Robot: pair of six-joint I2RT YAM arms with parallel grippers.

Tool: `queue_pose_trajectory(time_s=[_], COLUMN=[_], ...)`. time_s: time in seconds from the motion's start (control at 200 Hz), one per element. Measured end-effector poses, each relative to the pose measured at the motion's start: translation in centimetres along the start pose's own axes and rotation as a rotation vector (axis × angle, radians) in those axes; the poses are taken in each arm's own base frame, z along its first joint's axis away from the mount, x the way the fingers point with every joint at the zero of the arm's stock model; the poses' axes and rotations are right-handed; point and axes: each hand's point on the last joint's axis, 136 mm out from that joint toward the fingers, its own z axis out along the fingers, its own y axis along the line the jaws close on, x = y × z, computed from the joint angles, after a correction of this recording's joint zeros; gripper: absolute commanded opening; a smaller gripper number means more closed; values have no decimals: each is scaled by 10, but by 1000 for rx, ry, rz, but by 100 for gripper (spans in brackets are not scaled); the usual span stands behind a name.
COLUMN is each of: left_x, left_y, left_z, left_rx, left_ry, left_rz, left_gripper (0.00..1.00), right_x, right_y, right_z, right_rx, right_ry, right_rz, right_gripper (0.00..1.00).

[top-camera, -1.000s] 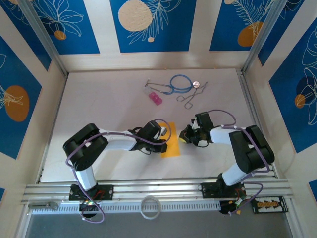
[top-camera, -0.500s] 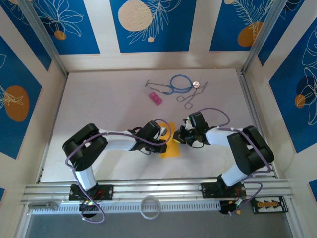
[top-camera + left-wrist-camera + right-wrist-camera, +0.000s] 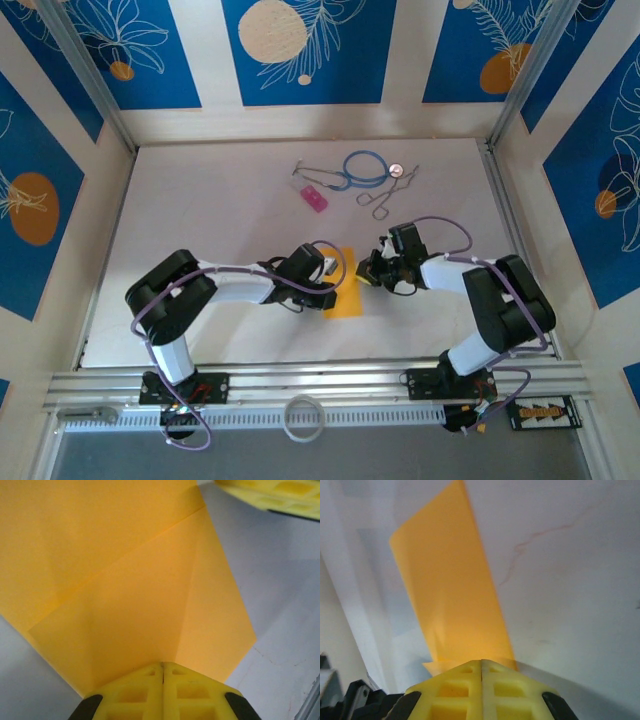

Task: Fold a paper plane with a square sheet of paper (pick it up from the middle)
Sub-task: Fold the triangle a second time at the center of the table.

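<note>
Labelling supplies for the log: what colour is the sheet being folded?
The paper is plain orange-yellow with no pattern, clearest in the left wrist view.

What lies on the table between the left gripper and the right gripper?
The orange paper, already folded, lies between the left gripper and the right gripper, both shut. The left wrist view shows this most clearly.

Plain orange-yellow on the square sheet of paper just ahead of bright yellow, grid-recessed fingers, pale grey-white with a faint reddish vein on the table beyond.
</note>
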Motion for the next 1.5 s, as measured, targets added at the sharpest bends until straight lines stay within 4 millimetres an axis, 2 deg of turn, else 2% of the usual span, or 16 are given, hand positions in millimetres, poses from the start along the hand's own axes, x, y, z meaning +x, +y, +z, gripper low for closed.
queue_pose_trajectory(time_s=[0.1,0.205,0.32,0.465,0.73,0.955,1.221,1.501], left_x=[0,0,1,1,6,-4,-23,-22], left_y=[0,0,0,0,2,-11,-25,-23], left_z=[0,0,0,-1,-9,-11,1,18], left_rx=[0,-1,-2,-5,-29,7,44,50], left_ry=[1,1,2,6,26,10,-4,20], left_rz=[0,0,-1,-3,-38,-82,-96,-123], left_gripper=[0,0,0,0,0,0,3,3], right_x=[8,17,21,25,25,25,25,25], right_y=[12,16,9,-8,-8,-8,-8,-8], right_z=[2,7,14,21,21,21,21,21], right_rx=[-27,-30,-12,24,14,13,14,15], right_ry=[25,52,70,86,83,83,82,82], right_rz=[-43,-60,-44,-4,-1,7,8,8], right_gripper=[0,0,0,0,0,0,0,0])
